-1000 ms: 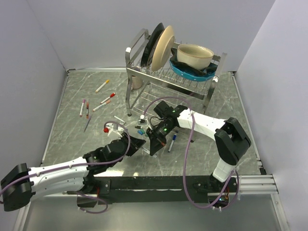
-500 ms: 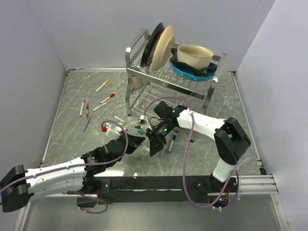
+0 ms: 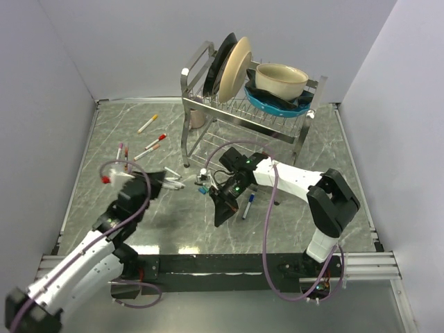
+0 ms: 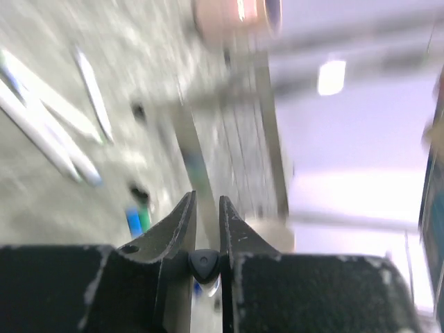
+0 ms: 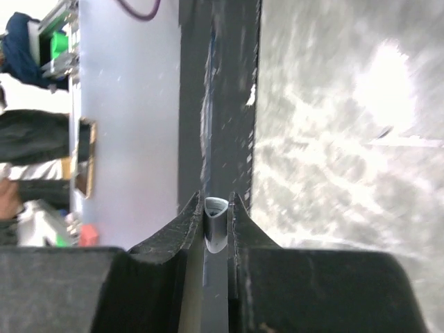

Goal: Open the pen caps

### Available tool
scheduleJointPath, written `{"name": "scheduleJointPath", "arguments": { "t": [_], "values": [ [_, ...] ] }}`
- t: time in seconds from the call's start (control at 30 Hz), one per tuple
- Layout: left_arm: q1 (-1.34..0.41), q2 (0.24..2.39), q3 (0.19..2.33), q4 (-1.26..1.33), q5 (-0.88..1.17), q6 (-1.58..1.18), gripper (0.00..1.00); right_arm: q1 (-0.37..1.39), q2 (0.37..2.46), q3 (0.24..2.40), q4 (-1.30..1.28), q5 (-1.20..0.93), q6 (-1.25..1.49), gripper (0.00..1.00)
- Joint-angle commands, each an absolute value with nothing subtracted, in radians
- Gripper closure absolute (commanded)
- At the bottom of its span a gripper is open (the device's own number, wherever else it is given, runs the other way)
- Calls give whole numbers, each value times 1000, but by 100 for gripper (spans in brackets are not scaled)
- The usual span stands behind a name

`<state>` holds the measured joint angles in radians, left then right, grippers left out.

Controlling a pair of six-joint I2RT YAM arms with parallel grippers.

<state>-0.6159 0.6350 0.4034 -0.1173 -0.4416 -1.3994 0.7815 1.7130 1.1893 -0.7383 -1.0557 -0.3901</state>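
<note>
Pinching a thin white pen barrel (image 5: 215, 220) in the left gripper, a small plastic cap in the right gripper (image 5: 216, 200) — probably best lowering the cap gently onto the grey marbled table (image 3: 291, 229) before letting go.

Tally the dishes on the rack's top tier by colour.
Black: 1, the black plate
Cream: 2, the cream plate and the cream bowl
Blue: 1, the blue dish under the bowl
Total: 4
</note>
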Motion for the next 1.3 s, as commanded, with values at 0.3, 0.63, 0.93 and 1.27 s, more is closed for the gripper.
{"name": "scheduleJointPath", "arguments": {
  "t": [0.3, 0.63, 0.93, 1.27],
  "values": [
    [-334, 588, 341, -198, -253, -1285, 99, 793, 1703, 1151, -684, -833, -315, 100],
    [-305, 725, 268, -124, -256, -1331, 98, 793, 1724, 1152, -677, -767, -318, 100],
    [-210, 864, 259, -6, -210, -1312, 92, 795, 1741, 1157, -686, -773, -324, 100],
    [-109, 988, 256, 123, -109, -1296, 69, 796, 1738, 1161, -695, -787, -334, 100]
  ]
}}
